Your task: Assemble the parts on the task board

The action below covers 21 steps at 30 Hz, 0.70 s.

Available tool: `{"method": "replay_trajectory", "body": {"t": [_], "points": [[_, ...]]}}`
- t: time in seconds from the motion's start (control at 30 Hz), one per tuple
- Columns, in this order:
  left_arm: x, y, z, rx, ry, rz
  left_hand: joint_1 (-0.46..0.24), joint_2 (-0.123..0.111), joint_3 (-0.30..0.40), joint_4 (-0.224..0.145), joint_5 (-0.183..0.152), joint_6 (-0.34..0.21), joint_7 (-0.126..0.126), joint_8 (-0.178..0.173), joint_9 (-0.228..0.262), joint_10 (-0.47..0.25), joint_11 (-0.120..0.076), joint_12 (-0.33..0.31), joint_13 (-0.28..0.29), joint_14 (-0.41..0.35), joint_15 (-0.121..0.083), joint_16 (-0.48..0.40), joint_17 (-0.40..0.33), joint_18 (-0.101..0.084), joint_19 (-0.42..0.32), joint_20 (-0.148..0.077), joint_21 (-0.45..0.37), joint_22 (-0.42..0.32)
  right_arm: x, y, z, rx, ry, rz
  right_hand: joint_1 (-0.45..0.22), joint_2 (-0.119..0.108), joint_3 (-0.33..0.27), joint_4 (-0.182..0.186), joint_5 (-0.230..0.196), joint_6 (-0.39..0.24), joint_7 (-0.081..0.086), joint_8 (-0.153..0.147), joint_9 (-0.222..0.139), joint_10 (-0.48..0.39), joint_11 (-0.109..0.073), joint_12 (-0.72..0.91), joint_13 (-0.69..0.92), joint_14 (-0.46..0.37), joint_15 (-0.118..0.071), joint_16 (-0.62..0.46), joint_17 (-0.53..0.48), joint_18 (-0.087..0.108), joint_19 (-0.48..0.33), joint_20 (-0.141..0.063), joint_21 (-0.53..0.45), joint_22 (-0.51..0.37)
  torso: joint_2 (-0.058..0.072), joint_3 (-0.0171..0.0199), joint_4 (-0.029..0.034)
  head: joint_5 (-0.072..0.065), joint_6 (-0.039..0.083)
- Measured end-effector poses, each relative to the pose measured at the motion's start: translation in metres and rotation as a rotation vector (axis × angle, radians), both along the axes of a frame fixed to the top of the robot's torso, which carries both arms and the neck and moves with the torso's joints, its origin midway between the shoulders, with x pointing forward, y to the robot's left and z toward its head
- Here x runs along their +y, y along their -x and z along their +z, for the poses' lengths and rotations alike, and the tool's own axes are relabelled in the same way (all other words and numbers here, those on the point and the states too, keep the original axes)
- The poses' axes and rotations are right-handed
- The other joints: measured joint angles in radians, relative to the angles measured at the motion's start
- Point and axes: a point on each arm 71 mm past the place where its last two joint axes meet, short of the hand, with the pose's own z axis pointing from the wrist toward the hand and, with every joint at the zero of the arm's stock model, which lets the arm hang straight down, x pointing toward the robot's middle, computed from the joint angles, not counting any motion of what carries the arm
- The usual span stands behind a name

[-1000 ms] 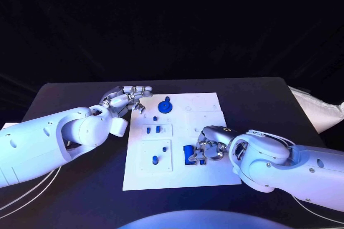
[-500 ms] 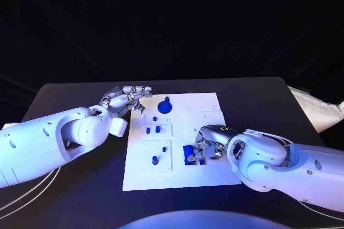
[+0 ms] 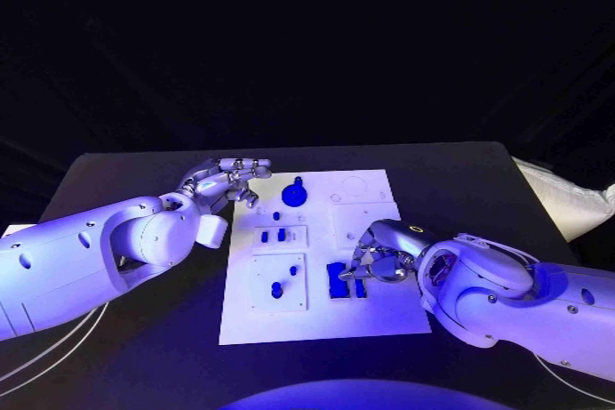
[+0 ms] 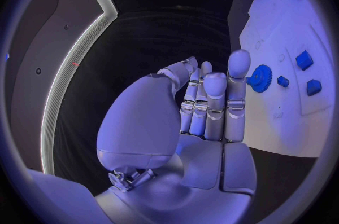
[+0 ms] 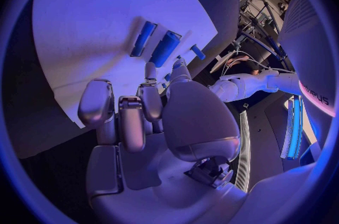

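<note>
The white task board (image 3: 385,314) lies mid-table. Two blue bars (image 3: 337,279) (image 5: 164,49) lie side by side on its right half. My right hand (image 3: 376,259) (image 5: 141,117) hovers with its fingertips over them, fingers bent, with nothing seen in it. A blue gear-like part (image 3: 295,195) (image 4: 260,78) sits near the board's far edge. Small blue pieces (image 3: 273,237) (image 4: 304,58) and two more (image 3: 275,289) stand in the left half. My left hand (image 3: 231,179) (image 4: 205,100) is at the board's far left corner, beside the gear, fingers straight and holding nothing.
A pale bag (image 3: 564,196) lies at the table's right edge. White cables (image 3: 38,357) run along the front left under my left arm. A white item (image 3: 11,225) shows at the left edge.
My right hand has shifted only slightly, its fingertips still over the blue bars. The left hand has kept its place.
</note>
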Motion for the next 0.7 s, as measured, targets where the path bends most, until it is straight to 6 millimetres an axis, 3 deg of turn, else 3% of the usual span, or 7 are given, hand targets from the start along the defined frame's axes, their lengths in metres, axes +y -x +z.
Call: {"method": "replay_trajectory", "body": {"t": [0.07, 0.1, 0.33, 0.43, 0.5, 0.63, 0.7], "points": [[0.0, 0.0, -0.002, 0.004, -0.001, 0.002, 0.0, 0.0, -0.003, 0.003, 0.0, -0.003, 0.003, 0.0, 0.0, 0.0, 0.0, 0.0, 0.0, 0.0, 0.0, 0.0, 0.0, 0.0, 0.0, 0.0, 0.0, -0.001, -0.002, -0.002, 0.003, -0.001, -0.049, -0.015, 0.006, -0.006, 0.0, 0.0, 0.012, -0.029, 0.01, -0.018, -0.006, -0.011, -0.005, -0.069, -0.006, -0.003, 0.007, -0.017, 0.0, 0.0, -0.023, 0.005, -0.024, -0.035, -0.003, -0.0007, 0.0, 0.0, 0.003], [0.001, 0.001, -0.004, 0.007, -0.001, 0.003, 0.0, 0.0, -0.003, 0.003, 0.0, -0.004, 0.004, 0.0, 0.0, 0.0, 0.0, 0.0, 0.0, 0.0, 0.0, 0.0, 0.0, 0.0, 0.0, 0.0, 0.0, -0.001, -0.003, -0.003, 0.005, 0.001, -0.073, -0.023, 0.013, -0.008, 0.0, 0.0, 0.027, -0.051, 0.018, -0.032, -0.012, -0.024, 0.002, -0.092, -0.125, -0.003, 0.014, -0.023, 0.0, 0.0, -0.031, 0.011, -0.035, -0.049, -0.004, -0.0012, 0.0, 0.001, 0.005], [0.003, 0.0, -0.015, 0.022, -0.008, 0.017, -0.004, 0.004, -0.009, 0.009, 0.0, -0.007, 0.0, 0.0, 0.0, 0.0, 0.0, 0.001, 0.0, -0.003, 0.003, 0.0, -0.003, 0.0, -0.001, 0.001, -0.004, -0.004, -0.019, -0.026, 0.011, 0.049, -0.28, -0.135, 0.068, 0.011, -0.004, -0.019, 0.066, -0.101, 0.046, -0.072, -0.029, -0.069, 0.029, -0.163, -0.197, -0.004, 0.029, -0.057, 0.0, 0.016, -0.069, 0.028, -0.086, -0.117, -0.028, -0.0089, 0.0012, -0.001, 0.018], [0.003, -0.002, -0.018, 0.023, -0.01, 0.029, -0.012, 0.004, -0.015, 0.015, 0.0, -0.007, 0.0, 0.004, 0.0, -0.003, 0.004, 0.007, 0.0, -0.007, 0.006, -0.001, -0.013, 0.016, -0.012, 0.003, -0.026, -0.014, -0.031, -0.046, 0.011, 0.072, -0.378, -0.196, 0.112, 0.032, 0.003, -0.042, 0.066, -0.113, 0.052, -0.082, -0.034, -0.138, 0.036, -0.316, -0.297, -0.003, 0.036, -0.132, -0.055, 0.048, -0.139, 0.034, -0.176, -0.233, -0.043, -0.0151, 0.0013, -0.003, 0.031], [0.003, -0.003, -0.019, 0.022, -0.012, 0.041, -0.016, 0.0, -0.023, 0.017, -0.004, -0.007, 0.0, 0.005, 0.0, -0.007, 0.0, 0.007, 0.001, -0.051, 0.008, -0.045, -0.081, 0.021, -0.047, 0.004, -0.094, -0.055, -0.036, -0.058, 0.011, 0.087, -0.444, -0.224, 0.148, 0.051, 0.014, -0.062, 0.066, -0.125, 0.057, -0.093, -0.039, -0.227, 0.044, -0.507, -0.424, -0.027, 0.048, -0.264, -0.208, 0.08, -0.231, 0.039, -0.303, -0.385, -0.054, -0.0194, 0.0007, -0.003, 0.039], [0.001, -0.005, -0.024, 0.018, -0.016, 0.077, -0.023, 0.001, -0.045, 0.028, -0.008, -0.02, 0.005, 0.005, -0.001, -0.027, 0.012, 0.015, 0.0, -0.208, 0.02, -0.186, -0.205, 0.033, -0.171, 0.018, -0.222, -0.122, -0.042, -0.086, 0.009, 0.111, -0.604, -0.274, 0.207, 0.082, 0.028, -0.083, 0.062, -0.15, 0.079, -0.122, -0.061, -0.337, 0.068, -0.727, -0.614, -0.186, 0.074, -0.702, -0.625, 0.081, -0.317, 0.064, -0.478, -0.523, -0.072, -0.0238, -0.001, -0.002, 0.062], [0.001, -0.007, -0.026, 0.014, -0.018, 0.101, -0.024, 0.0, -0.055, 0.033, -0.008, -0.032, 0.008, 0.005, -0.002, -0.045, 0.02, 0.015, -0.006, -0.267, 0.032, -0.278, -0.257, 0.032, -0.237, 0.028, -0.277, -0.154, -0.045, -0.1, 0.008, 0.117, -0.688, -0.295, 0.232, 0.094, 0.032, -0.087, 0.061, -0.16, 0.093, -0.132, -0.072, -0.371, 0.088, -0.833, -0.722, -0.242, 0.098, -0.839, -0.704, 0.081, -0.356, 0.084, -0.559, -0.574, -0.079, -0.0245, -0.0013, -0.001, 0.074]]}}
